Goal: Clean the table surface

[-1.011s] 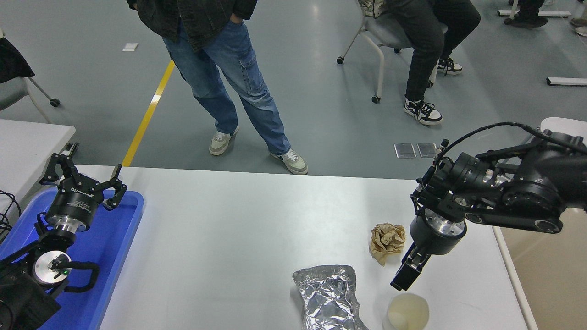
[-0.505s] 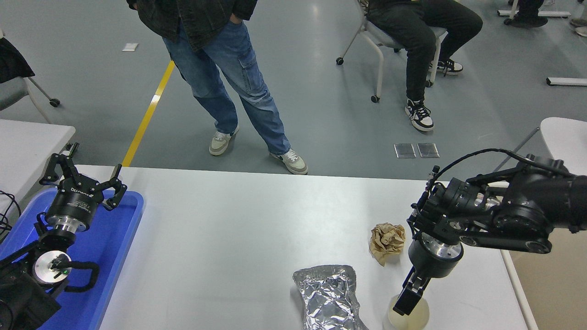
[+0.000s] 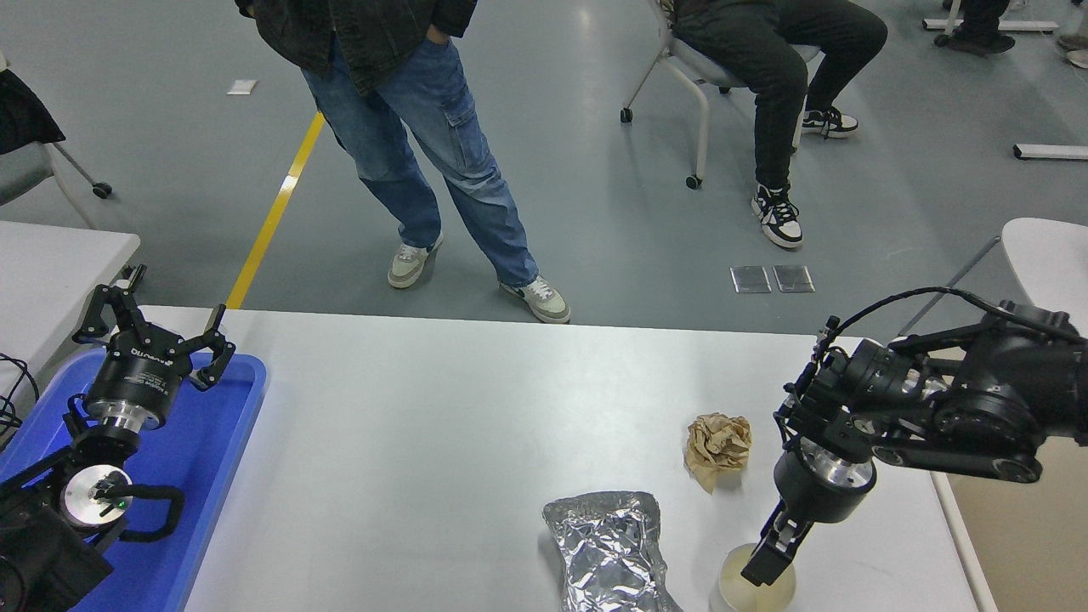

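The table surface [image 3: 425, 408] is a wide white-grey top. On its near right part lie a crumpled brown paper ball [image 3: 718, 442], a crushed silver foil bag [image 3: 608, 548] and a pale cup [image 3: 735, 588] at the front edge. My right gripper [image 3: 765, 563] points straight down and reaches into the mouth of the cup, at its right side. My left gripper [image 3: 153, 333] is parked open above the far end of the blue tray [image 3: 212, 476], holding nothing.
A person in jeans stands at the table's far side. Another sits on a wheeled chair [image 3: 701, 93] farther back. A smaller white table [image 3: 51, 255] is at the left. The big table's right edge runs just right of the cup.
My right arm has come down and toward the near edge, from beside the paper ball to the cup's mouth. The left arm has not moved. The seated person shifted a foot.
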Action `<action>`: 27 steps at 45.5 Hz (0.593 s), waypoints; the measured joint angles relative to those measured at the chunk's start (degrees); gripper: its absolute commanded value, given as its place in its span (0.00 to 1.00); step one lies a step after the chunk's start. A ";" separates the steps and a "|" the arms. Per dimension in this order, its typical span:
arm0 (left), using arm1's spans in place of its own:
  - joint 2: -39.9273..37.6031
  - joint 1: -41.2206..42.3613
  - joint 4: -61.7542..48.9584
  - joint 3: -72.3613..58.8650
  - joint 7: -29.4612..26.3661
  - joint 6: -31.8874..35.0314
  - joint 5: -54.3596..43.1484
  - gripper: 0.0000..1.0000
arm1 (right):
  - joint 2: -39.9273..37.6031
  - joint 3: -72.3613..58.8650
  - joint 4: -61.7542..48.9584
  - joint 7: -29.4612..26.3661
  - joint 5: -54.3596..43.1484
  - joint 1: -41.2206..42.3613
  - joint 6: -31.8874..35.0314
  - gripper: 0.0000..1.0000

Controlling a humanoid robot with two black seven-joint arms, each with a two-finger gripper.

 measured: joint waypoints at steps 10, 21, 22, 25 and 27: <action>0.00 0.00 0.00 0.00 0.00 0.00 0.00 1.00 | -1.72 -0.17 -0.43 0.32 -0.05 -2.00 -1.51 0.55; 0.00 0.00 0.00 0.00 0.00 0.00 0.00 1.00 | -2.85 -0.21 -1.04 0.45 -0.08 -3.33 -2.82 0.17; 0.00 0.00 0.00 0.00 0.00 0.00 0.00 1.00 | -2.90 -0.21 -1.19 0.48 -0.08 -3.42 -2.92 0.15; 0.00 0.00 0.00 0.00 0.00 0.00 0.00 1.00 | -3.02 -0.27 -1.51 0.58 -0.07 -3.59 -3.09 0.10; 0.00 0.00 0.00 0.00 0.00 0.00 0.00 1.00 | -3.09 -0.30 -1.71 0.65 -0.07 -3.66 -3.15 0.05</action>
